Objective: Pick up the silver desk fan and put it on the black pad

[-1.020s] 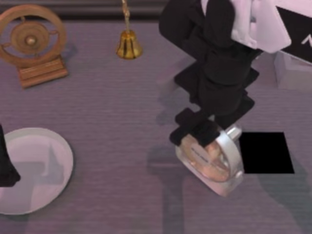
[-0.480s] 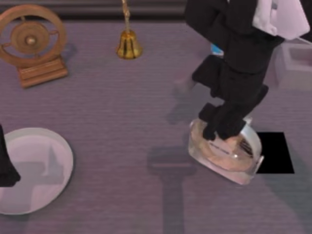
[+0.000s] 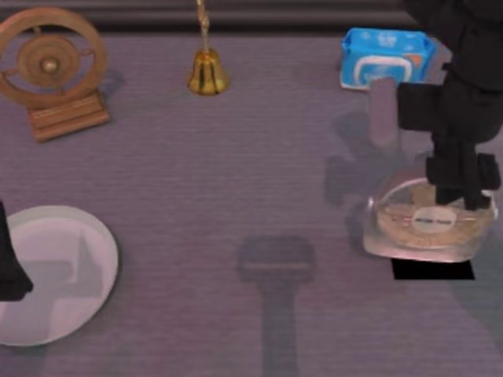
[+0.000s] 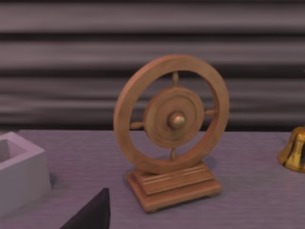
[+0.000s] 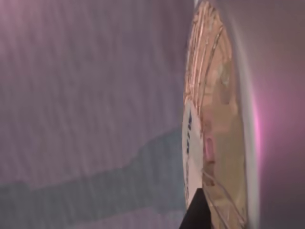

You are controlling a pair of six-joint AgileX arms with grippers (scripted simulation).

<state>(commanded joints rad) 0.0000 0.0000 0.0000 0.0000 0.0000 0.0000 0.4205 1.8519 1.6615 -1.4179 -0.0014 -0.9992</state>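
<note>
Silver metal desk fan (image 3: 431, 221), thick-ringed, with pale tan blades and a white centre label, carried face-up and tilted at the right of the tabletop (image 3: 236, 181), covering most of the flat matte black pad (image 3: 432, 270). Clamped at its far rim by the right end effector (image 3: 460, 195). Whether touching the pad or just above it, not clear from above. Judged to be the placing step: next, lowered with the base turned down squarely onto the black rectangle, then released. In the right wrist view, seen edge-on, shiny housing beside blades and label. Left end effector (image 3: 12, 279) parked at the left edge by the round white plate (image 3: 59, 275); fingers not discernible.
</note>
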